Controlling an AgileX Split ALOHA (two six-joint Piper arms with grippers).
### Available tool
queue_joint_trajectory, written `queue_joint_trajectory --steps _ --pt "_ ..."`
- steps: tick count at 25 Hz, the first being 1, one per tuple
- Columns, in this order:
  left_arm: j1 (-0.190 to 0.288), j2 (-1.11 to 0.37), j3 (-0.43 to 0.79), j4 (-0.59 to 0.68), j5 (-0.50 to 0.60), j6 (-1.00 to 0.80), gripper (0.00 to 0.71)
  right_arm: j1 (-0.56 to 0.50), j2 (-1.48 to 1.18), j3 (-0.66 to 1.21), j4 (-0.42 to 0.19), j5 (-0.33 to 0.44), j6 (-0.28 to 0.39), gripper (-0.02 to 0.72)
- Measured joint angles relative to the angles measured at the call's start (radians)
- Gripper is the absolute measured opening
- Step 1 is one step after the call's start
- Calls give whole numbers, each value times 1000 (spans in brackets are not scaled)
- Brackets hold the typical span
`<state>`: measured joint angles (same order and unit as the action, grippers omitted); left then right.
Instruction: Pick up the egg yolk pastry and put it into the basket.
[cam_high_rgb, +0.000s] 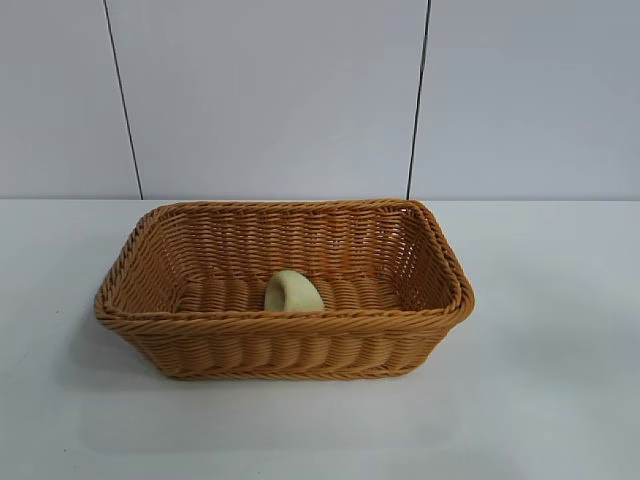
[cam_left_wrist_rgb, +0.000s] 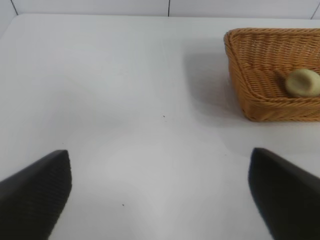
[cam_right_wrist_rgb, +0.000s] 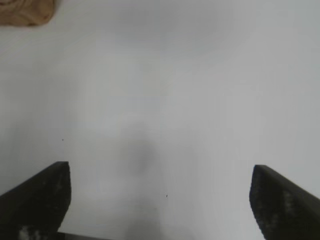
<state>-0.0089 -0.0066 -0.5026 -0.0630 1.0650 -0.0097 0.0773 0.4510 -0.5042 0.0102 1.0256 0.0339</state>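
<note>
Basket (cam_high_rgb: 285, 345) woven wicker; pastry (cam_high_rgb: 293, 292) smooth matt; table (cam_high_rgb: 560, 400) smooth white.

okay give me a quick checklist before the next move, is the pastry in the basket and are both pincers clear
1. Egg yolk pastry inside the basket: ok, it lies on the basket floor near the front wall.
2. Basket upright on the table: ok.
3. Left pincer open and empty: ok, over bare table beside the basket.
4. Right pincer open and empty: ok, only table between its fingers.
5. Both arms outside the basket: ok, neither shows in the exterior view.
6. Pastry undamaged: cannot tell.
</note>
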Motion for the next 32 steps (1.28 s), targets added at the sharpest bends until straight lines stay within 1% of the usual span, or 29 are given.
queue_joint_trajectory --steps 4,13,15,18,22,32 --pt "0 0 0 0 0 0 692 0 -87 2 12 -2 0 696" --pt "0 0 0 0 0 0 692 0 -297 2 15 -5 0 696" --pt "0 0 0 0 0 0 692 -17 -338 2 17 -4 0 696" --pt "0 0 0 0 0 0 692 -72 -408 2 17 -4 0 696" --pt "0 0 0 0 0 0 692 -98 -455 2 18 -3 0 696" --pt "0 0 0 1 0 0 692 -99 -455 2 23 -3 0 696"
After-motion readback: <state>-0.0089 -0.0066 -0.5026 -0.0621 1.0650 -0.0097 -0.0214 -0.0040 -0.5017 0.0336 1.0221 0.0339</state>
